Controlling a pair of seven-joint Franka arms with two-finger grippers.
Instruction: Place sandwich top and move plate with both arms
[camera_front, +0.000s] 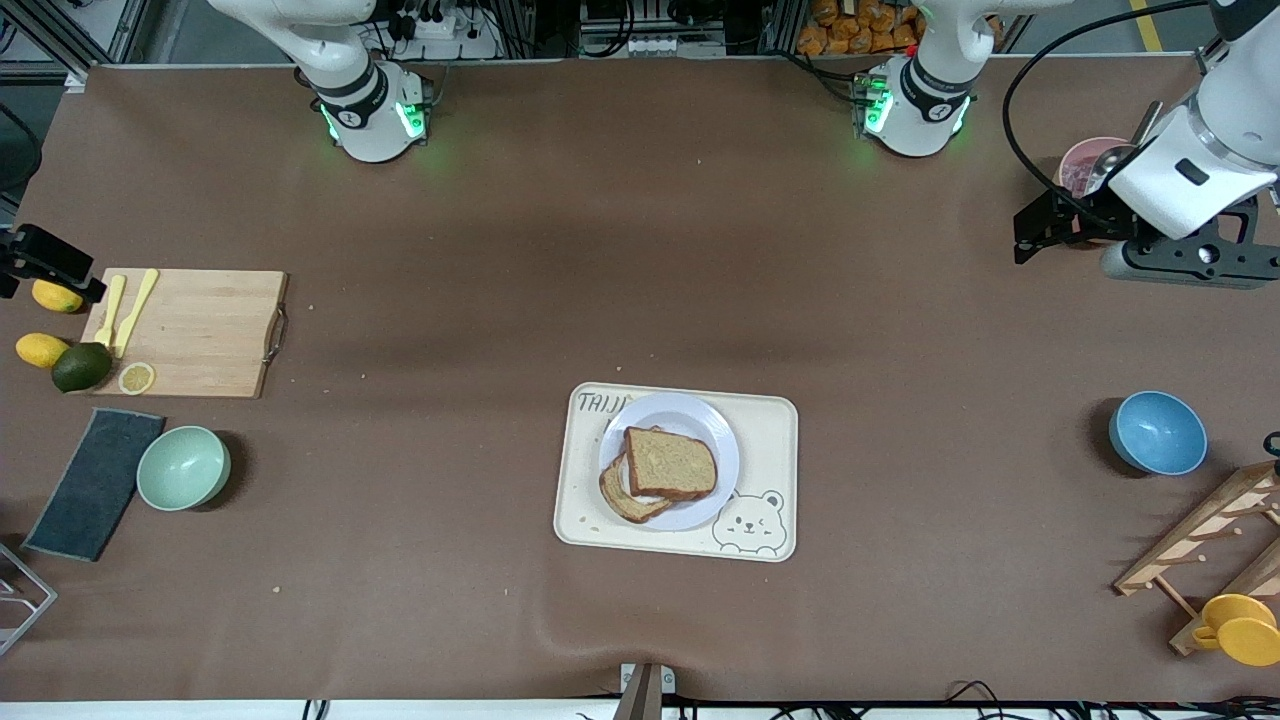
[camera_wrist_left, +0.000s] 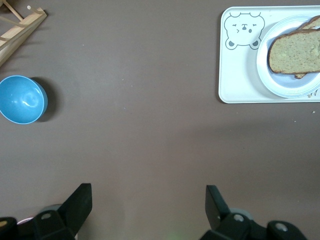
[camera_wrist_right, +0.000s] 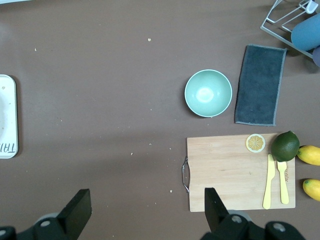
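The sandwich top (camera_front: 670, 462) lies flat on a lower bread slice (camera_front: 628, 497) on the white plate (camera_front: 690, 411), which sits on the cream bear tray (camera_front: 770, 430) in the middle of the table. The left wrist view also shows the sandwich top (camera_wrist_left: 295, 52), the plate (camera_wrist_left: 280, 86) and the tray (camera_wrist_left: 240, 75). My left gripper (camera_front: 1032, 232) (camera_wrist_left: 148, 202) is open and empty, over bare table at the left arm's end. My right gripper (camera_front: 45, 262) (camera_wrist_right: 147, 207) is open and empty, over the table beside the cutting board at the right arm's end.
A blue bowl (camera_front: 1158, 432) (camera_wrist_left: 20, 99), a wooden rack (camera_front: 1215, 530) and a pink bowl with a spoon (camera_front: 1090, 165) are at the left arm's end. A cutting board (camera_front: 195, 330) (camera_wrist_right: 235, 170), lemons, a lime (camera_wrist_right: 285, 145), a green bowl (camera_front: 183, 467) (camera_wrist_right: 208, 93) and a dark cloth (camera_front: 95, 483) (camera_wrist_right: 261, 85) are at the right arm's end.
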